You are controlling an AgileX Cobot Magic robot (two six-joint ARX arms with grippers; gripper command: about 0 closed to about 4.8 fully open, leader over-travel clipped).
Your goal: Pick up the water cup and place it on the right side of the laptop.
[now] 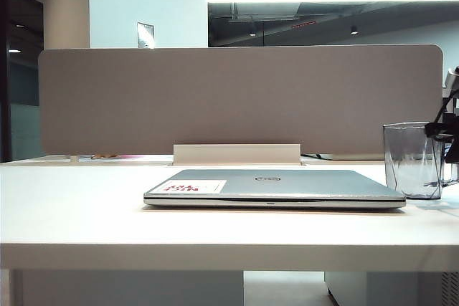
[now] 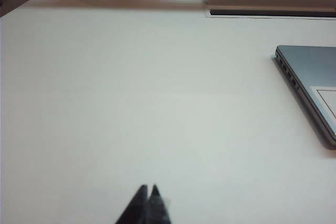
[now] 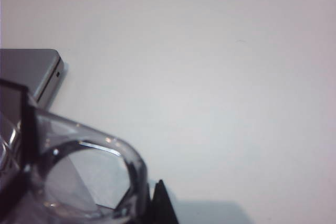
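The right tool (image 1: 446, 131) is closed on the cup's (image 1: 412, 159) handle, just right of the laptop (image 1: 276, 185). The left tool (image 2: 148, 195) is closed and empty above the worktop (image 2: 131, 103).

Left of the laptop (image 1: 275, 188) the worktop (image 1: 72, 206) lies bare up to the grey partition (image 1: 240, 98) that walls off the back; on its right the water cup (image 1: 413, 160) stands just beside it. The right tool (image 1: 446, 132), closed on the cup's handle, crowds that edge; the left tool (image 2: 148, 190) hangs closed over bare worktop.
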